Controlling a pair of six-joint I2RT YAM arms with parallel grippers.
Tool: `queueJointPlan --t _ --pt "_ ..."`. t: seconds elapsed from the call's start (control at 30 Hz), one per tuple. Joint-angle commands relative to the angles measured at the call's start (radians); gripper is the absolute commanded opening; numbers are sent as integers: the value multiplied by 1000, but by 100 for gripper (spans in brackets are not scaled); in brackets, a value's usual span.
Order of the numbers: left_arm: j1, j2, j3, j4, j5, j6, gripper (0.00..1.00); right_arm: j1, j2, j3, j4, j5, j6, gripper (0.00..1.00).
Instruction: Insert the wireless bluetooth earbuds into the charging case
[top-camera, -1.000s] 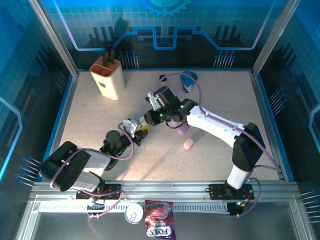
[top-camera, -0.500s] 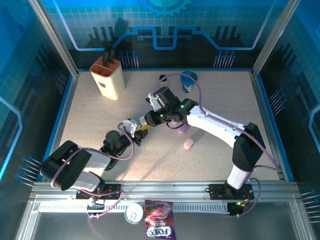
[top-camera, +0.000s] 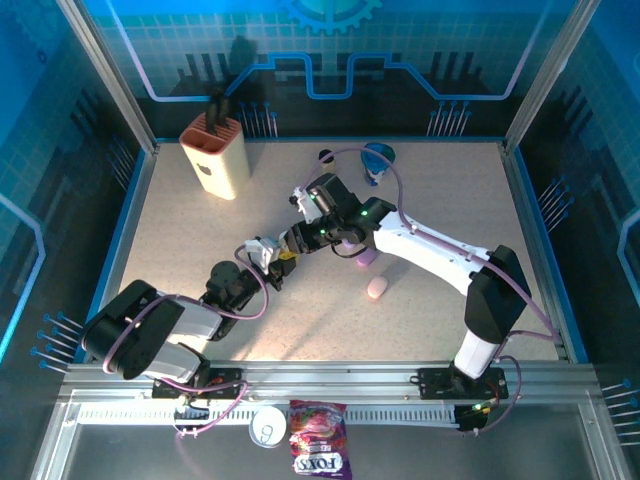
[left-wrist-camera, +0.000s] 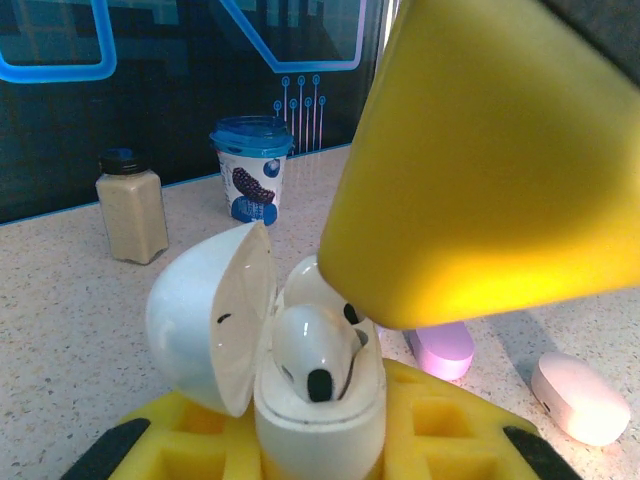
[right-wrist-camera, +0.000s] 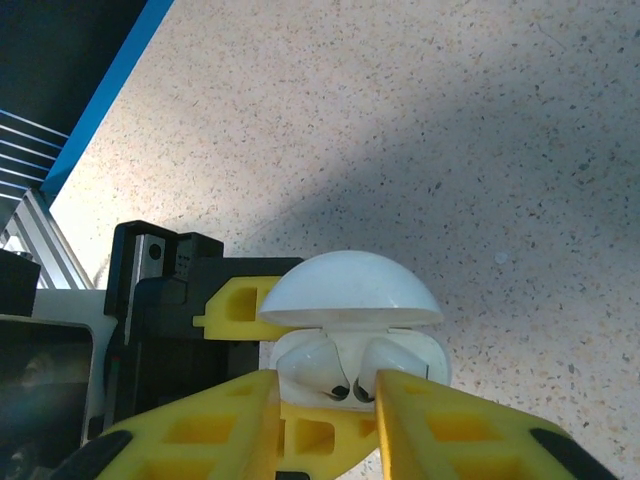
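Left jaws clamped on open white pebble-shaped plastic charging case (right-wrist-camera: 350, 290), white stemmed earbuds (right-wrist-camera: 308, 362) inside; right jaws, apart, face it at 12 o'clock.

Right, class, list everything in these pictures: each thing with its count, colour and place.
charging case: one, white, lid open, in left pincer
earbuds: two, white, seated in that case
closed cases: three, lavender case, purple case and pink case, mid-table
yogurt cup: one, blue and white, far edge
spice jar: one, beige, black cap, beside the cup
knife block: one, peach, far left corner
sweets bag: one, red, front ledge
tin can: one, silver, beside the bag
left pincer: one, yellow fingers, shut on the charging case
right pincer: one, yellow fingers, open, over the case
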Motion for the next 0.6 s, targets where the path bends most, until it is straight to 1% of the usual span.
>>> queueJointPlan --t 0.0,0.1,0.17,0.23,0.3,0.37,0.57 --pt "3 15 -7 59 19 29 0 -22 -66 -38 50 -1 26 34" --pt "4 45 -2 72 65 83 0 -40 -90 -62 78 4 38 38" --pt "3 68 6 71 103 157 0 -44 -87 -50 64 23 32 42" --pt "3 79 11 71 122 196 0 -44 -79 -35 54 36 22 46" --pt "3 79 15 71 137 220 0 -46 -63 -17 39 54 11 49" --pt "4 83 19 72 157 245 0 -53 -27 22 -12 75 -1 52" --pt "5 87 23 70 173 263 0 -51 85 134 -145 110 -49 59"
